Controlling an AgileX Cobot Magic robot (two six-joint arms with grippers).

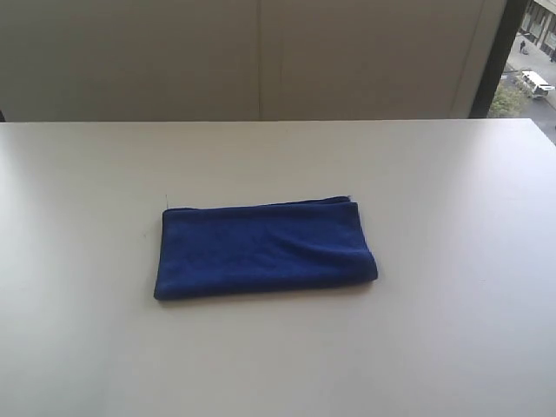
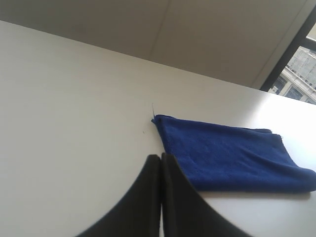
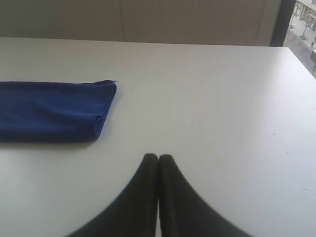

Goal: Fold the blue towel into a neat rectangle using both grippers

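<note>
So starting on the left: the left hand (image 2: pixel 160 157) is clenched shut with nothing in it, fingers pressed together, hanging over bare white counter (image 1: pixel 452 217) just short of the blue towel's (image 1: pixel 265 250) near-left corner. It isn't touching the cloth. The towel sits about mid-counter, a bit left of centre in the exterior view, flat and doubled over into a long rectangle. You can see stacked layers along the far edge and a rounded fold at its right end, and a thin thread (image 1: pixel 167 201) sticks up at the far-left corner. Over on the right, the right hand (image 3: pixel 158 157) is clenched and empty too, well clear of that folded right end. Neither arm shows in the exterior view at all. My read is that the fold is basically done, or they're parked between folds. If another halving is wanted, both hands would need to open, come down on the two corners of one short end, pinch all the layers together and carry them across evenly, or the edges end up skewed.
</note>
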